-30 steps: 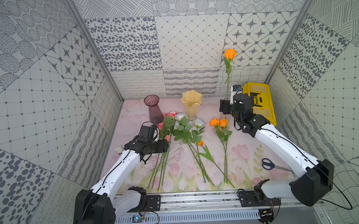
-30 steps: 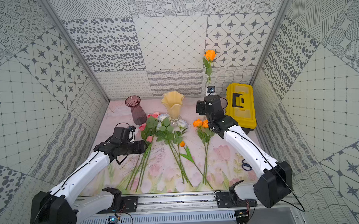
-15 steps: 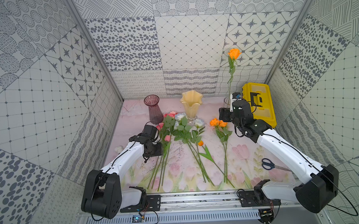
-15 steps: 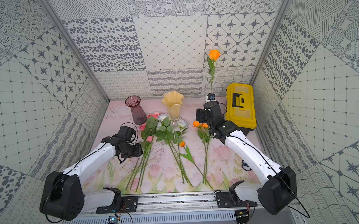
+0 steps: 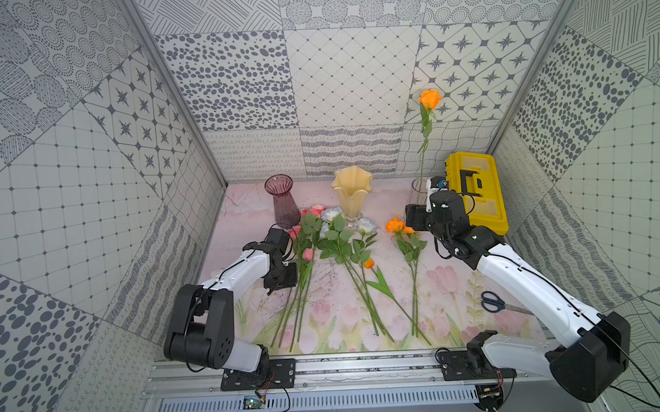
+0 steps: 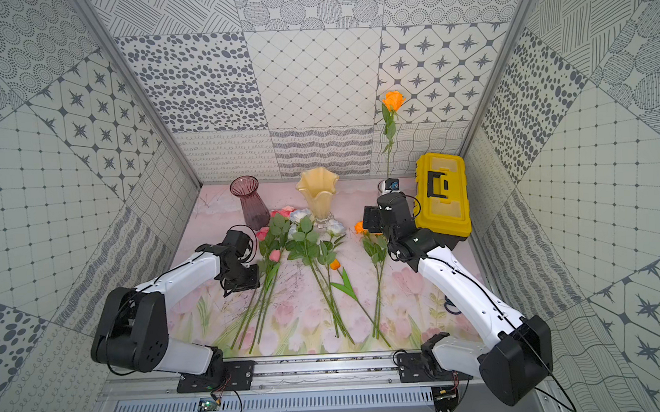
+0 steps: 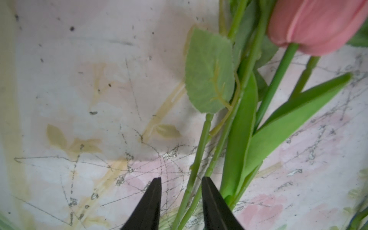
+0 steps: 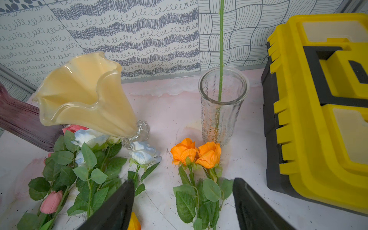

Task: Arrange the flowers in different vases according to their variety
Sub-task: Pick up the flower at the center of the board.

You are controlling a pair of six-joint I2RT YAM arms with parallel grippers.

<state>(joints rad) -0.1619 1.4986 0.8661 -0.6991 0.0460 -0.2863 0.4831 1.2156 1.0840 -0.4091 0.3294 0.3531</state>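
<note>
In both top views the purple vase [image 5: 284, 205] and cream vase [image 5: 353, 194] stand at the back. One orange rose [image 5: 429, 98] stands upright in the clear vase [image 8: 223, 105]. Pink flowers [image 5: 307, 254], white-blue roses [image 5: 330, 214], a small orange tulip [image 5: 368, 263] and two orange roses [image 8: 196, 153] lie on the mat. My left gripper [image 7: 181, 178] is low over the pink flowers' stems. Its jaws stand narrowly apart with two green stems [image 7: 196, 165] between them, and a gap still shows beside them. My right gripper [image 8: 183, 180] hangs wide open over the leaves of the two orange roses, holding nothing.
A yellow-and-black toolbox [image 5: 477, 193] stands at the back right, close beside my right wrist. Scissors [image 5: 493, 301] lie on the mat at the right, under the right arm. Patterned walls close in three sides.
My left gripper has dropped onto the pink flowers' stems and its jaws have narrowed around two of them. My right gripper has drawn back from the clear vase toward the orange roses, still open.
</note>
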